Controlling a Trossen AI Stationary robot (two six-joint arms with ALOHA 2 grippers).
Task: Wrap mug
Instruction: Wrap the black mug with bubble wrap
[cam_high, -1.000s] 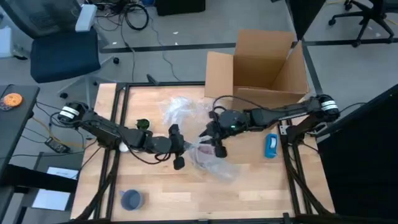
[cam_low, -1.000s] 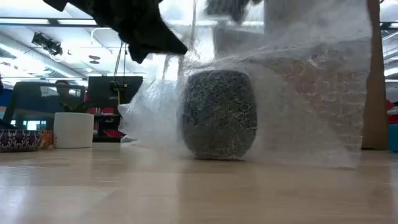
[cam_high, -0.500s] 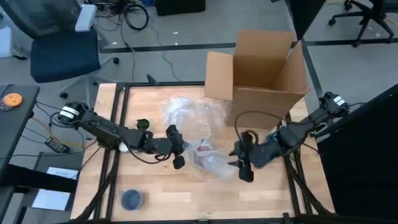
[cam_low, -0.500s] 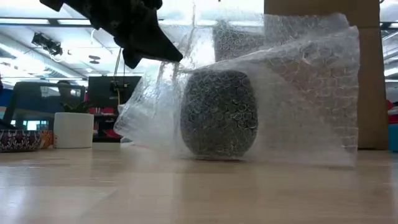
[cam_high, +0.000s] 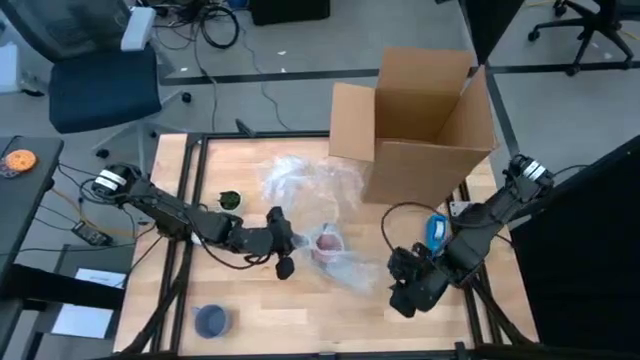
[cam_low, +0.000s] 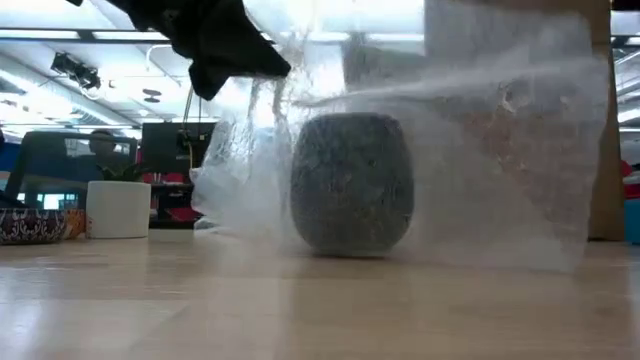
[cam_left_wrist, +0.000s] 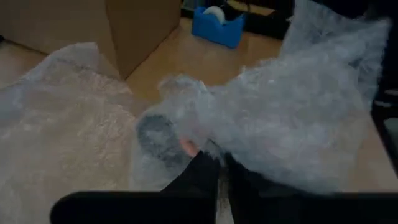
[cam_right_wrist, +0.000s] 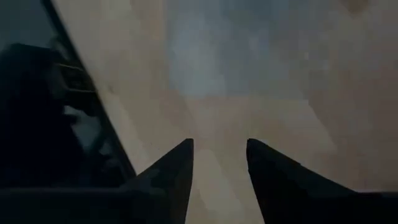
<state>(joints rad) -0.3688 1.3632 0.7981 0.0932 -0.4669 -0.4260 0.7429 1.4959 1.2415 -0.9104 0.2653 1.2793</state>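
I have the left claw (cam_high: 283, 243) pinched shut on the bubble wrap (cam_high: 345, 262) just beside the mug (cam_high: 326, 243), which stands upright mid-worktop (cam_high: 300, 315) under the sheet. The right claw (cam_high: 404, 297) hangs open and empty near the front edge. To fold well, I would draw the sheet taut over the mug (its far edge looks loose, I think) without tipping it.

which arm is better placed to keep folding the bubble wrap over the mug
Left. The left gripper is pinched on the clear bubble wrap beside the dark speckled mug; the right gripper hangs open, away from it.
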